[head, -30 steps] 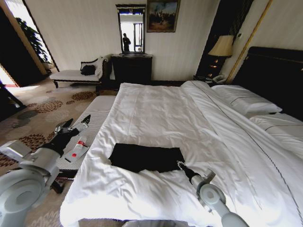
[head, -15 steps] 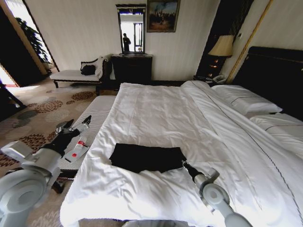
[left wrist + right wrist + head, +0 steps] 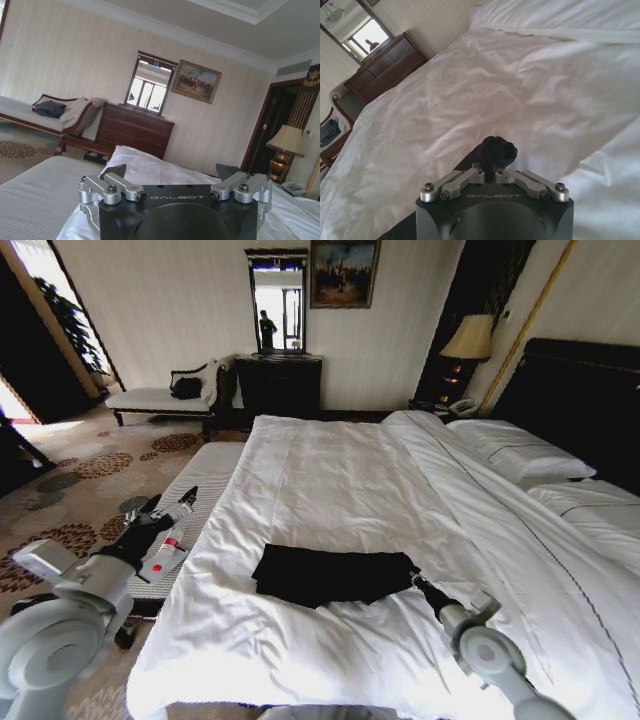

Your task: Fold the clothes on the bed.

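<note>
On the near part of the bed (image 3: pixel 340 470), over the white duvet, lies the black T-shirt (image 3: pixel 330 575), folded into a flat, wide rectangle (its lettering is not visible in this state). The right pincer (image 3: pixel 413 578) is at the right edge of the shirt, low on the duvet, and its arm reaches in from the lower right corner of the head view. From the right wrist camera, the right pincer (image 3: pixel 490 159) has its fingers drawn together on a bunched piece of the black T-shirt (image 3: pixel 495 150), so it is holding the cloth.

The left pincer (image 3: pixel 172 505) hangs off the left side of the bed, above a long white-cushioned bench (image 3: pixel 200 490), near a clear bottle with a red label (image 3: pixel 165 552) that lies on the bench. Its fingers stand wide apart, and nothing is between them. The left wrist camera confirms this: the left pincer (image 3: pixel 170 172) is spread wide, facing a dark dresser (image 3: pixel 132 127) at the far wall.
</note>
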Controlling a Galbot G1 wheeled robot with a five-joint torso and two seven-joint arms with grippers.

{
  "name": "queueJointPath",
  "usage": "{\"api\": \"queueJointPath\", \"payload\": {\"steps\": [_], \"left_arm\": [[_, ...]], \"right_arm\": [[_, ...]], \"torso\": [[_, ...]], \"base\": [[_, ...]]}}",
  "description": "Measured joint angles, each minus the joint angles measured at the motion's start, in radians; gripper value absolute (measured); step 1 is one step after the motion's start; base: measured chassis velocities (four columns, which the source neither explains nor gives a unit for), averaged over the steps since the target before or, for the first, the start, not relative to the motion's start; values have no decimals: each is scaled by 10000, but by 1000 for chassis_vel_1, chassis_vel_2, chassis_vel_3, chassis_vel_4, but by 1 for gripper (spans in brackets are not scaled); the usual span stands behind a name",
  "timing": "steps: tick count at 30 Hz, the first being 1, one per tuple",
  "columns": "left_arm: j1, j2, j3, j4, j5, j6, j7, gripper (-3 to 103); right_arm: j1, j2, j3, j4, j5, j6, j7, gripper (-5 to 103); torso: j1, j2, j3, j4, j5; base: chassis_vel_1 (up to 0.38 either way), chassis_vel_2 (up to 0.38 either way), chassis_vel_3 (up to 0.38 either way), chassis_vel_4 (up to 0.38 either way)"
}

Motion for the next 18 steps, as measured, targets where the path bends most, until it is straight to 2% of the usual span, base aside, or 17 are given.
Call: {"api": "queueJointPath", "payload": {"steps": [3,8,13,18], "left_arm": [[-78,6,55,0,-11,0,0,100],[-181,-16,149,0,-22,0,0,100],[-278,32,79,0,-107,-26,-9,100],[-326,86,129,0,-122,-29,-16,100]], "right_arm": [[-134,-296,526,-150,167,1,-23,3],[-184,-203,319,224,-39,9,-20,3],[489,-81,-1372,843,-1676,276,-452,3],[881,-156,-2005,993,-2518,457,-1098,3]], "torso": [[1,0,0,3,-2],[1,0,0,-1,-1],[0,0,0,4,0],[1,0,1,4,-3]], "base": [[0,0,0,0],[0,0,0,0],[0,0,0,0],[0,0,0,0]]}}
